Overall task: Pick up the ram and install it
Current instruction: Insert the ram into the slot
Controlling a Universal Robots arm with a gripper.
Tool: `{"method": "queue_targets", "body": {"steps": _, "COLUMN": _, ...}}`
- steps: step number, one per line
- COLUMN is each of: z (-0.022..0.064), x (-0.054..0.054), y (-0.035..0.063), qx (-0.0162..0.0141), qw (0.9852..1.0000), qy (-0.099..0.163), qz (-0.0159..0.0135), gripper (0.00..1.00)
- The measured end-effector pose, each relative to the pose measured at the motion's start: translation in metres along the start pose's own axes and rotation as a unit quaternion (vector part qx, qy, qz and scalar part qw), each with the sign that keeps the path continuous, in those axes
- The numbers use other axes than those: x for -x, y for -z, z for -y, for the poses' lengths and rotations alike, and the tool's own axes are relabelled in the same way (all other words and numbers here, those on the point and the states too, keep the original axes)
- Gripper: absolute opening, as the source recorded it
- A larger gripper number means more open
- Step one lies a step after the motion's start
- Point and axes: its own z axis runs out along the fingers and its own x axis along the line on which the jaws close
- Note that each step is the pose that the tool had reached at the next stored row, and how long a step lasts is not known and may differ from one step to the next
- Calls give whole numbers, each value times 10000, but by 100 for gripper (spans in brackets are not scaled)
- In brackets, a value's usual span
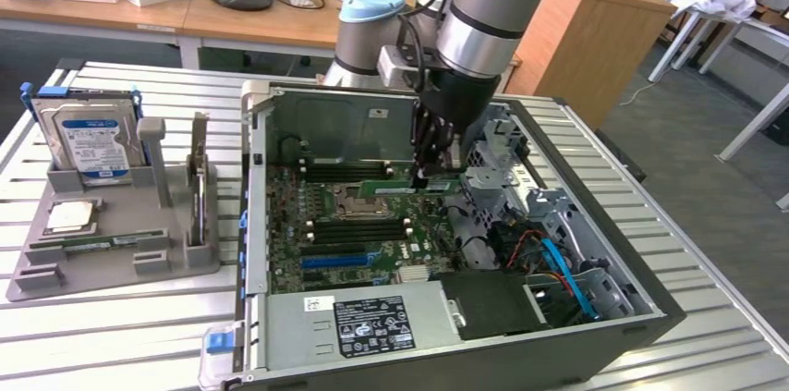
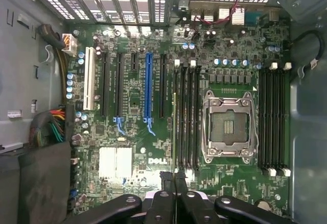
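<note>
My gripper (image 1: 434,177) hangs inside the open computer case (image 1: 641,303), just above the motherboard (image 2: 133,132). Its fingers (image 2: 166,193) are shut on the ram (image 2: 174,132), a thin green stick that appears edge-on in the wrist view. The ram (image 1: 439,186) hangs level over the bank of black memory slots (image 2: 188,116) beside the empty processor socket (image 2: 227,127). It lines up with the outermost slot of that bank, on the side away from the socket. I cannot tell whether it touches the slot.
A second bank of memory slots (image 2: 273,116) lies on the socket's other side. On the exterior view's left, a grey holder (image 1: 111,262) carries a hard drive (image 1: 92,143), a processor chip (image 1: 72,217) and another green stick (image 1: 99,243). Cables (image 1: 561,266) and case walls stand well clear of the gripper.
</note>
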Motion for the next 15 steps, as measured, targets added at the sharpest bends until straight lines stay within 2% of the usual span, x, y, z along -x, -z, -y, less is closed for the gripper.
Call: {"method": "queue_targets", "body": {"steps": 15, "z": 5, "x": -2, "y": -106, "qx": 0, "qw": 10000, "qy": -1, "qz": 0, "gripper": 11}}
